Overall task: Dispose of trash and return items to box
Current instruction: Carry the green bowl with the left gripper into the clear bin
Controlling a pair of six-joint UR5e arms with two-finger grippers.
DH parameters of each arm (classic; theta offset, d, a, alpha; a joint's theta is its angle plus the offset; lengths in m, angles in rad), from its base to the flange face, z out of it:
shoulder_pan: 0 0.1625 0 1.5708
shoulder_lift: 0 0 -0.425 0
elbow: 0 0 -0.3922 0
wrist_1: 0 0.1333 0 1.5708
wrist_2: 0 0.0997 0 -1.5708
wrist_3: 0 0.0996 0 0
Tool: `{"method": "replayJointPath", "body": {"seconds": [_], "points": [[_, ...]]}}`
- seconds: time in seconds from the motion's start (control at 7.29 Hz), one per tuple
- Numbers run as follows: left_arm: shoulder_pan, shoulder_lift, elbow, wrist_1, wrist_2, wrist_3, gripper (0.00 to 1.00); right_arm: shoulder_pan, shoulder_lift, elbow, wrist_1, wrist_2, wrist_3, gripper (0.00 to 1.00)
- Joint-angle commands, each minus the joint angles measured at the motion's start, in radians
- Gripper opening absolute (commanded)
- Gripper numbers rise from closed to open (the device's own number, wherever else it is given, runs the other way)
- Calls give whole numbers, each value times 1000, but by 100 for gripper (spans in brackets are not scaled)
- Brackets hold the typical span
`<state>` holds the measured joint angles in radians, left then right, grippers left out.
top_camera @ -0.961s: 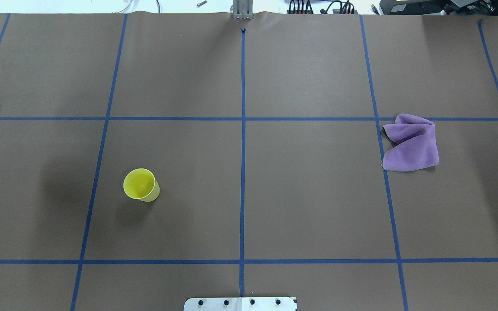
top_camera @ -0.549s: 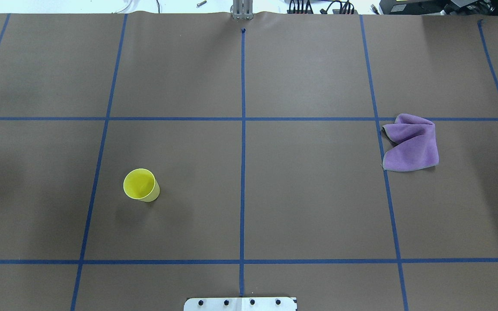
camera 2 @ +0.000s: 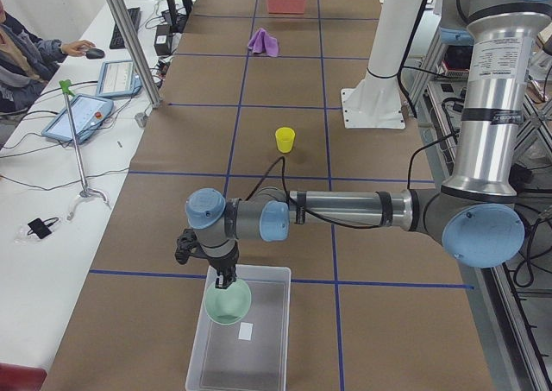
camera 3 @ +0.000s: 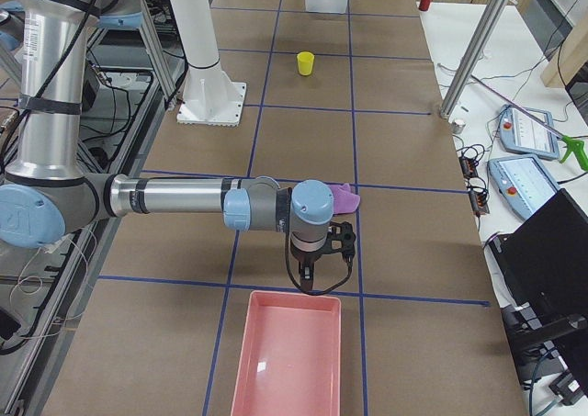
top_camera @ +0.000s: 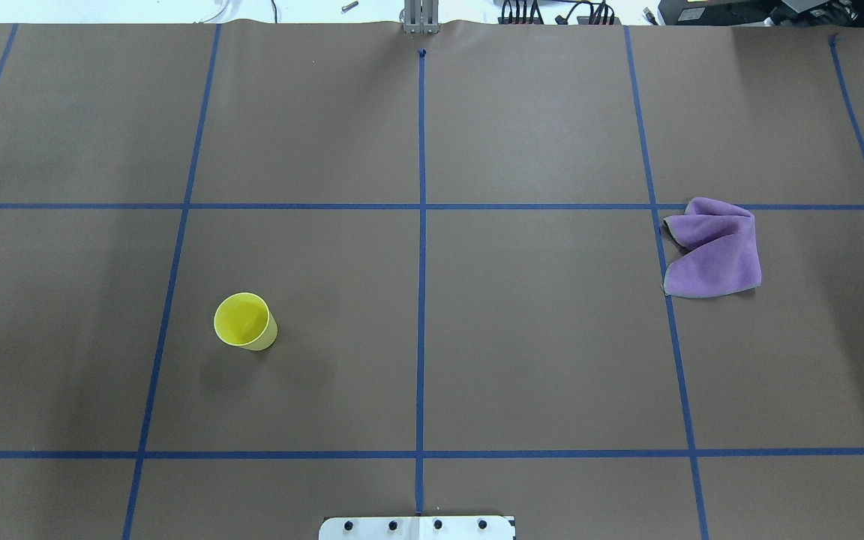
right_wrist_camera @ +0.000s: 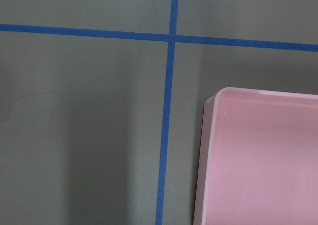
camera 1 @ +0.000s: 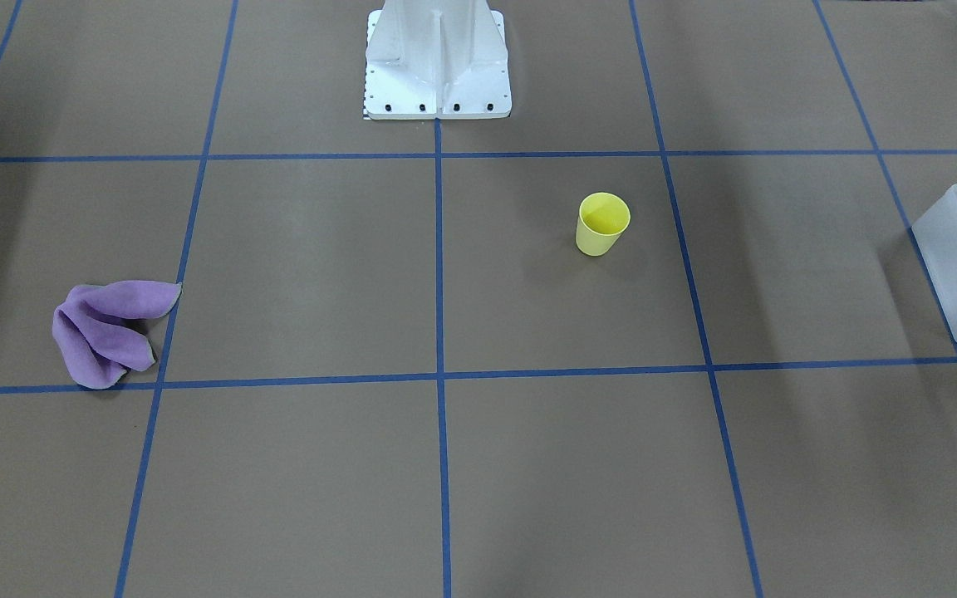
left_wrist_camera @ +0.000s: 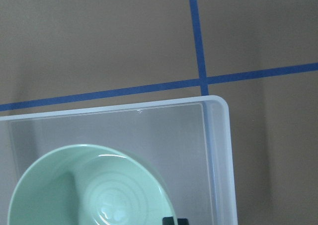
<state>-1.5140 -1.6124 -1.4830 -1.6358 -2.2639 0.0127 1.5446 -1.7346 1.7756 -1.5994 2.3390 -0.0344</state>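
- Gone from the overhead view's left edge is the green sliver of bowl (camera 2: 228,303) seen a second ago; cup (top_camera: 244,321) and cloth (top_camera: 713,247) are unmoved.
- Left gripper (camera 2: 226,280), lower centre of the left side view, pinches the tilted bowl's rim; the bowl hangs just beneath it.
- Directly below sits the box (camera 2: 263,356); the bowl hovers over its upper-left corner, so a straight drop should land inside.
- Right gripper (camera 3: 317,271) hangs beside the pink tray (camera 3: 287,361); its opening cannot be told.
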Motion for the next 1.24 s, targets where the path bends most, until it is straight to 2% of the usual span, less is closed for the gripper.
{"method": "replayJointPath", "body": {"seconds": [0.0, 0.55, 0.96, 1.1], "points": [[11, 22, 38, -102, 0, -101, 0, -3, 0, -1, 3, 0, -1, 100], [133, 22, 82, -240, 7, -265, 0, -9, 0, -4, 3, -1, -1, 100], [144, 15, 136, -280, 4, -274, 0, -11, 0, -4, 3, -1, -1, 100], [143, 5, 118, -274, -3, -284, 35, -11, 0, -4, 3, 0, -1, 100]]}}
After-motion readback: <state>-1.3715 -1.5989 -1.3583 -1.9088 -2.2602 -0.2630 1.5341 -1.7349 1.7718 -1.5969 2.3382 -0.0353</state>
